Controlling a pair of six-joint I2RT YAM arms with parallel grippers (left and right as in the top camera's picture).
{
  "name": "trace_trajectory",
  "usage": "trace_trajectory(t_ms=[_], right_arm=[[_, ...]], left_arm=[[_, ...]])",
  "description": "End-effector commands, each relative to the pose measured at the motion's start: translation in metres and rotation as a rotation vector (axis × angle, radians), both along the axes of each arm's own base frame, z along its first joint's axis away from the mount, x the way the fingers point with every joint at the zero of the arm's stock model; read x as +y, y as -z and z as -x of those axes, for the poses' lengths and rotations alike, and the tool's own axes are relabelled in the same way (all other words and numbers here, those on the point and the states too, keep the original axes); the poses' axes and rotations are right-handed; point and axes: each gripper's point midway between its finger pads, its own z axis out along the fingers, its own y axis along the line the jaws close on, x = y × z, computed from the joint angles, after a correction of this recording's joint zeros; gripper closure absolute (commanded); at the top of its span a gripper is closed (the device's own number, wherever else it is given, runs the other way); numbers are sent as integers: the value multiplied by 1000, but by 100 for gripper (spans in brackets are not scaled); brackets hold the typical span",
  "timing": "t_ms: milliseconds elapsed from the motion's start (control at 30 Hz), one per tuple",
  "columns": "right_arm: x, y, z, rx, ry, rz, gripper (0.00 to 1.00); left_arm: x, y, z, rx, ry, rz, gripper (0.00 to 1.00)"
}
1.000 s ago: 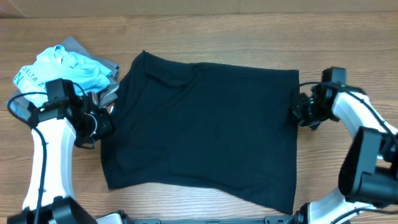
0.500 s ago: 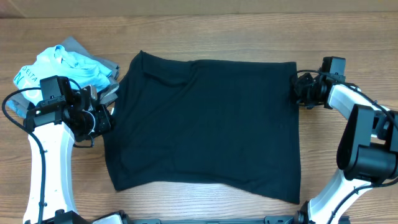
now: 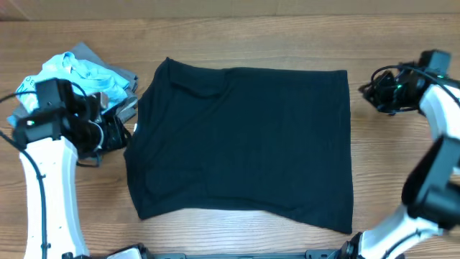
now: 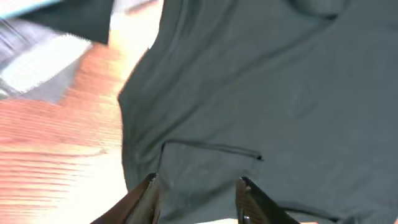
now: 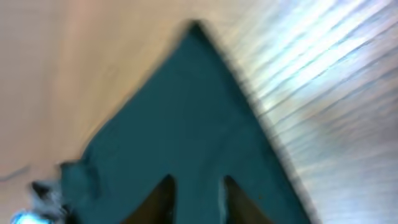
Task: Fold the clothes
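The clothes, a black T-shirt (image 3: 241, 140), lie spread flat across the middle of the table in the overhead view. My left gripper (image 3: 121, 132) hovers at the shirt's left edge. In the left wrist view that gripper (image 4: 198, 183) stands open, its fingers (image 4: 149, 190) apart over the dark fabric (image 4: 261, 93) with nothing pinched between them. My right gripper (image 3: 368, 90) is off the shirt's upper right corner, a little apart from the cloth. In the blurred right wrist view that gripper (image 5: 196, 183) is narrowly open above the shirt's pointed corner (image 5: 186, 112).
A light-blue tee (image 3: 72, 75) lies bunched on grey folded garments (image 3: 123, 78) at the back left, close behind my left arm. Bare wooden table (image 3: 402, 158) surrounds the shirt. The grey cloth (image 4: 81, 18) also shows at the top left of the left wrist view.
Both grippers have opened and let go of the shirt. The right one pulled away to the right, off the upper right corner. The left one backed slightly left.
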Motion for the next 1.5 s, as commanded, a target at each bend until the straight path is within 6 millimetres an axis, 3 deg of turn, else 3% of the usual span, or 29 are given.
trace_trajectory(t_ms=[0, 67, 133, 200, 300, 400, 533, 567, 700, 900, 1000, 1133, 1267, 1333, 1467], right_arm=[[16, -112, 18, -231, -54, 62, 62], [27, -140, 46, -244, -53, 68, 55], [34, -150, 64, -232, -53, 63, 52], [41, -153, 85, -189, -49, 53, 51], [47, -144, 102, -111, -54, 30, 50], [56, -136, 111, -82, -121, 42, 51], [70, -123, 123, -30, -194, 48, 49], [75, -118, 125, -16, -207, 40, 48], [85, -92, 135, 60, -244, 60, 46], [88, -53, 140, 117, -266, 95, 40], [88, -40, 142, 126, -266, 91, 38], [89, -24, 144, 134, -266, 88, 36], [89, -21, 143, 133, -266, 88, 35], [89, -21, 143, 133, -266, 89, 35], [89, -21, 142, 126, -266, 91, 35]], left_arm=[[-5, -19, 6, -7, 34, -7, 51], [-1, -10, 26, 100, -46, 1, 53], [-3, -5, 37, 147, -59, 18, 55], [-17, -2, 44, 168, 3, 67, 50], [-37, 11, 45, 166, 144, 74, 44], [-59, 38, 45, 167, 267, 36, 34], [-61, 90, 40, 226, 251, -39, 18], [-58, 99, 39, 256, 206, -32, 8], [-40, 131, 32, 340, 180, -101, 5], [-39, 166, 46, 494, 209, -88, 27], [-39, 171, 46, 507, 210, -85, 32], [-39, 170, 47, 504, 237, -83, 49], [-38, 171, 42, 481, 257, -94, 50], [-34, 173, 39, 468, 258, -121, 37], [-39, 174, 34, 443, 261, -95, 35]])
